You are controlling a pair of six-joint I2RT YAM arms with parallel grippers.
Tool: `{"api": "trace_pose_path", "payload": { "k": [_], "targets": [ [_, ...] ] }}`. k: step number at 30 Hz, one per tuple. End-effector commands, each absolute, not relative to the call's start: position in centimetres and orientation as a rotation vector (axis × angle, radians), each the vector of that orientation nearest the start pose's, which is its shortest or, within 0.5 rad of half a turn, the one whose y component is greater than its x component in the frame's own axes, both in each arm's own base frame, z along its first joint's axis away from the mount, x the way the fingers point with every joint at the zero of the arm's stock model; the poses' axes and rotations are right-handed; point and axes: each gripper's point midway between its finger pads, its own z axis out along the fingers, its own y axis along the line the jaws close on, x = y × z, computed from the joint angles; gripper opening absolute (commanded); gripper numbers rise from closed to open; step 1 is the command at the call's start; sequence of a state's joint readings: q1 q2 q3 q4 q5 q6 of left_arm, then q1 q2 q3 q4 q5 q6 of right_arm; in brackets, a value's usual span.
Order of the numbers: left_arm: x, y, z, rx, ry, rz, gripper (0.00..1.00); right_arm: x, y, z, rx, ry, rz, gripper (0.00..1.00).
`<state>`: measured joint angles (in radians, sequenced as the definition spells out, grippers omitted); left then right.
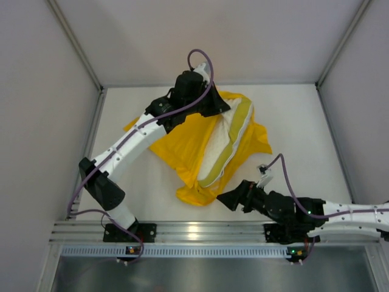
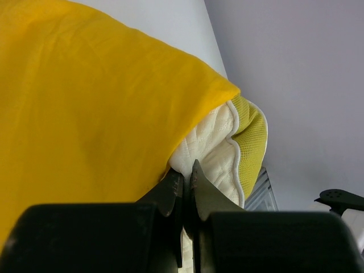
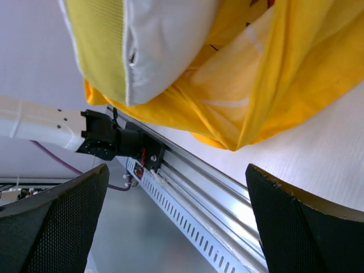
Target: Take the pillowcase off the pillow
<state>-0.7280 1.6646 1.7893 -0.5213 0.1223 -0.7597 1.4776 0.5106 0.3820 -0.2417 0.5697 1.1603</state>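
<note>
You have a big white counter [image 1: 304,121] in front of you. In the middle of it is the bright yellow pillowcase [image 1: 179,143]. It is bunched up and partly lifted, and its low corner hangs down toward the near side. The cream pillow [image 1: 228,143] pokes out of the pillowcase on the right. It is tipped up on its edge, so you can see its green band and white trim. Your left jaws are at the far end, clenched tight on the pillow's edge right where the pillowcase stops. Your right jaws are released and wide apart, holding nothing, just beside the pillowcase's near corner.
</note>
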Motion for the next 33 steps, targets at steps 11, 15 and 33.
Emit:
{"api": "trace_pose_path", "payload": {
  "k": [11,15,33],
  "targets": [
    [34.0,-38.6,39.5,0.125,1.921,-1.173,0.00,13.0,25.0,24.7,0.090,1.933,1.001,1.00],
    [33.7,-38.8,39.3,0.129,1.928,-1.178,0.00,16.3,26.0,24.4,0.096,1.975,0.957,1.00],
    [33.1,-39.0,39.9,0.140,1.916,-1.196,0.00,18.1,29.1,23.1,0.097,1.952,1.070,0.99]
  ]
}}
